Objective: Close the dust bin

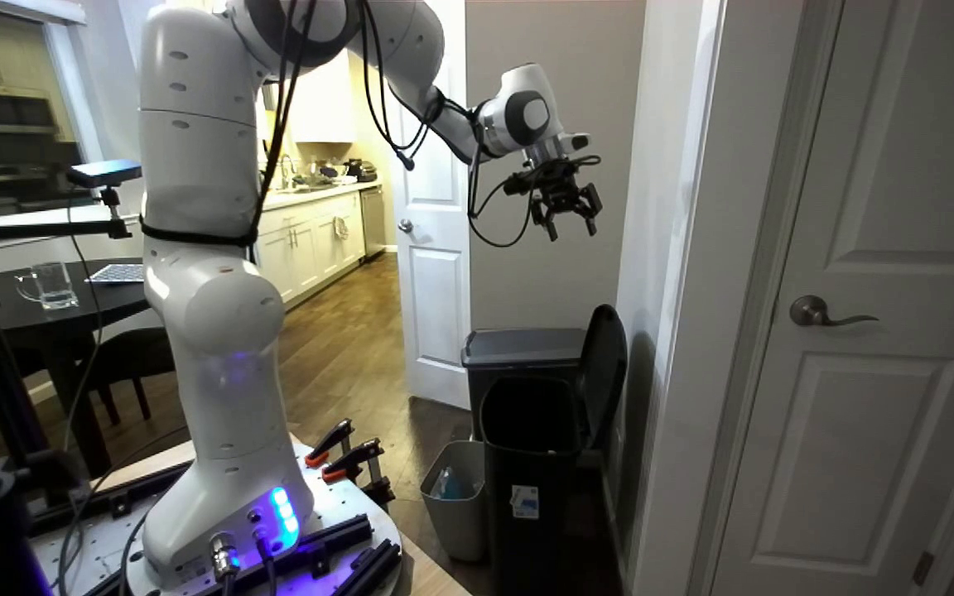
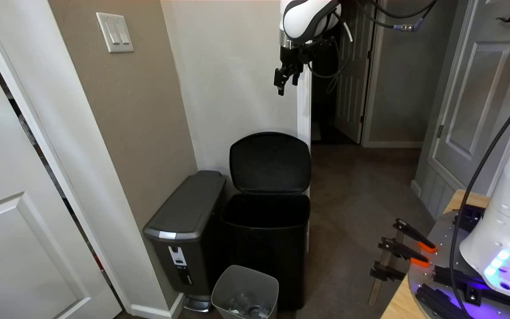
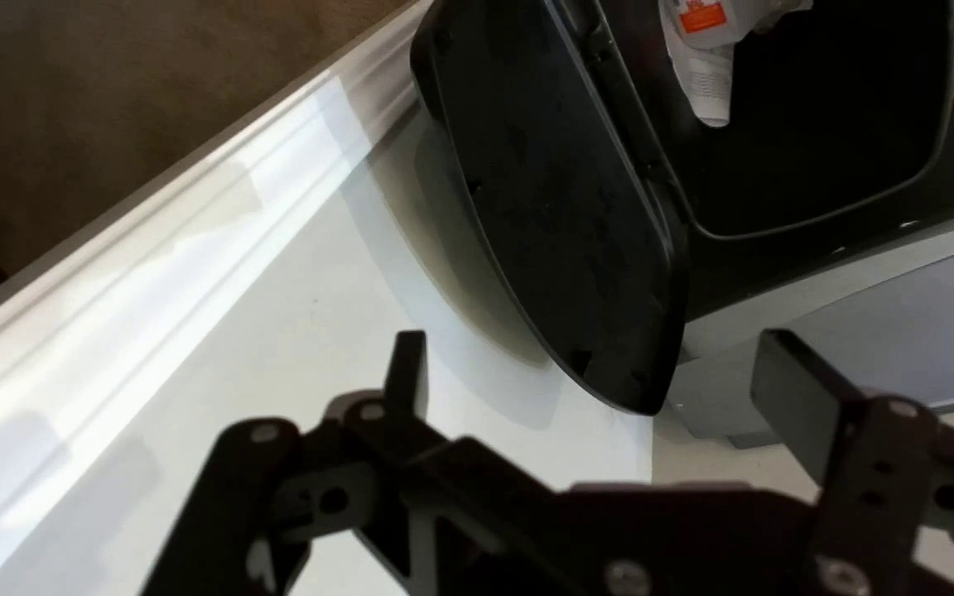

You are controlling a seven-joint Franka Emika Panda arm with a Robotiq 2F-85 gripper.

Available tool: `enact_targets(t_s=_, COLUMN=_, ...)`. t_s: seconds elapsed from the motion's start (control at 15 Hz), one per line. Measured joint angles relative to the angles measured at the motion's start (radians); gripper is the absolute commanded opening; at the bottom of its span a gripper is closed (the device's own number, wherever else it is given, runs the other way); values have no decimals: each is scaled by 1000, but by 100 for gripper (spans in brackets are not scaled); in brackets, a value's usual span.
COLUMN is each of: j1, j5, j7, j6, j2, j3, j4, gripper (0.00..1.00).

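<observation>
Tall black rectangular plastic dust bin: standing near a pale painted wall, just beside a dark grey plastic pedal bin. Finding: not closed. Its black plastic lid, rounded along the free edge, stands up from the hinge, leaning back toward that wall. Black 2-fingered mechanical gripper: jaws parted wide, 0 items held. Governing relation: the lid lies below the gripper, well apart; in the wrist view its long axis slants across the span of the jaws. Assessment: the gripper should descend on the lid's wall side and push it over; the gap there looks narrow, so scraping is possible.
</observation>
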Motion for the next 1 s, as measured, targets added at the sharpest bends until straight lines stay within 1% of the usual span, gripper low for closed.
enact_targets(t_s=0.4, j1=0, j5=0, j7=-1, j6=-1, j2=0, j3=0, j4=0, gripper=100)
enact_targets(t_s=0.67, j1=0, j5=-2, j7=6, j6=20, j2=7, j3=-6, j4=19, gripper=100)
enact_targets(t_s=1.0, j1=1, j5=-2, j7=7, j6=36, j2=101, j3=-17, j4=109, gripper=100)
